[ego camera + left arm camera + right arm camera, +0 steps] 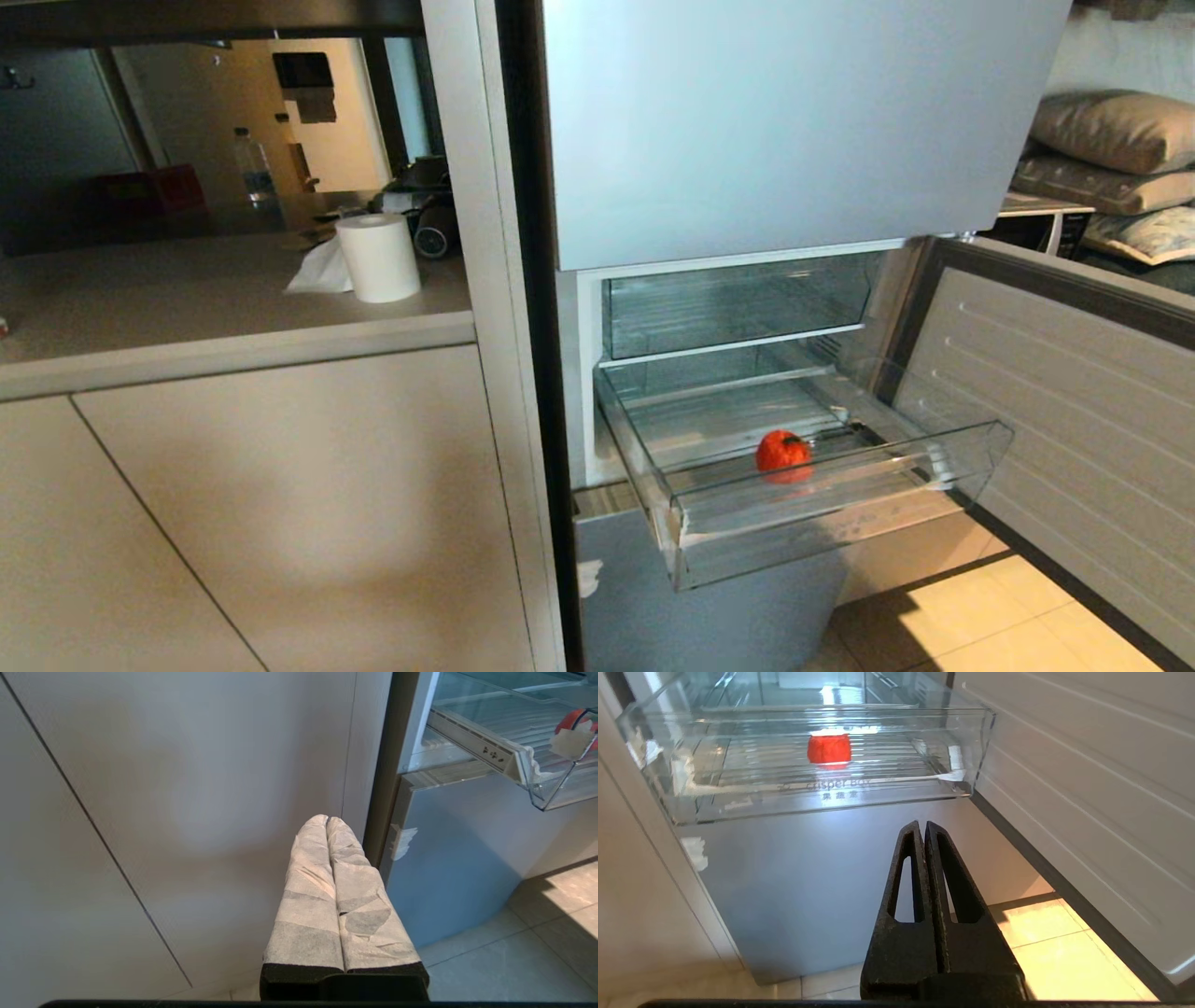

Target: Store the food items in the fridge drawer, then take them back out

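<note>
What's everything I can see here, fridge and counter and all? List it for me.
red food item: one, glossy red, on the ribbed floor of the pulled-out drawer
fridge drawer: one, clear plastic, pulled out of the fridge
upper compartment: one, clear with white front strip, pushed in above the drawer
fridge door: one, pale ribbed lining, swung open at right
paper roll: one, white, on the counter
bottle: one, clear, further back on the counter
pillows: a stack, beige, top right
left gripper: fingers wrapped in white, shut, empty, facing the cabinet
right gripper: fingers black, shut, empty, below the drawer front
</note>
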